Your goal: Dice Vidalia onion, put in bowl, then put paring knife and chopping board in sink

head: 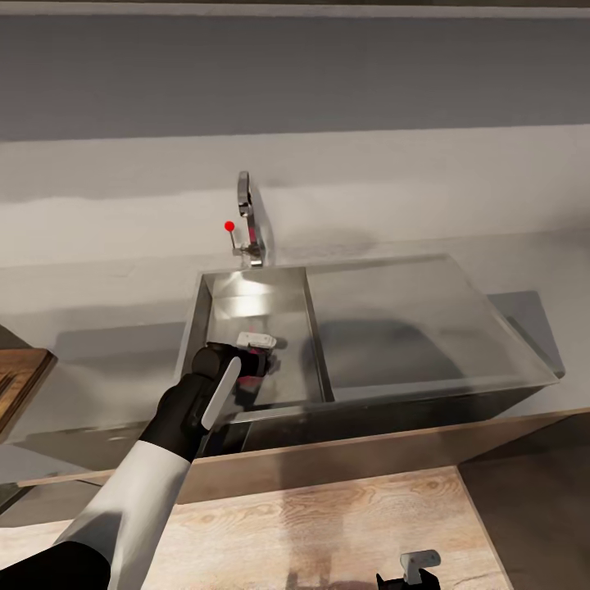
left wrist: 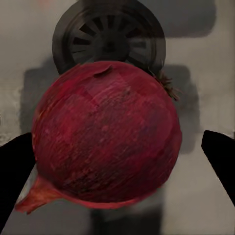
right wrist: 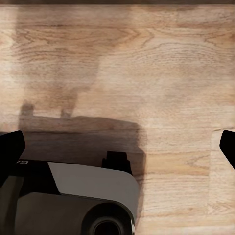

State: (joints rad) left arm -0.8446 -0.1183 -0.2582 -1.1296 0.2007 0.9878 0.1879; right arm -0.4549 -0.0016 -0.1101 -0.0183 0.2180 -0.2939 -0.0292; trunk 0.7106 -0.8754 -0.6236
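overhead, steel sink [head: 393, 328] set in grey countertop [head: 98, 303].

Grey backsplash wall [head: 295, 74] spans the head view from 10 to 2 o'clock, matte and bare. Light wood floor [head: 328, 524] with visible grain lies at 6 o'clock; the same planks [right wrist: 161, 73] appear in the right wrist view, crossed by a dark shadow.
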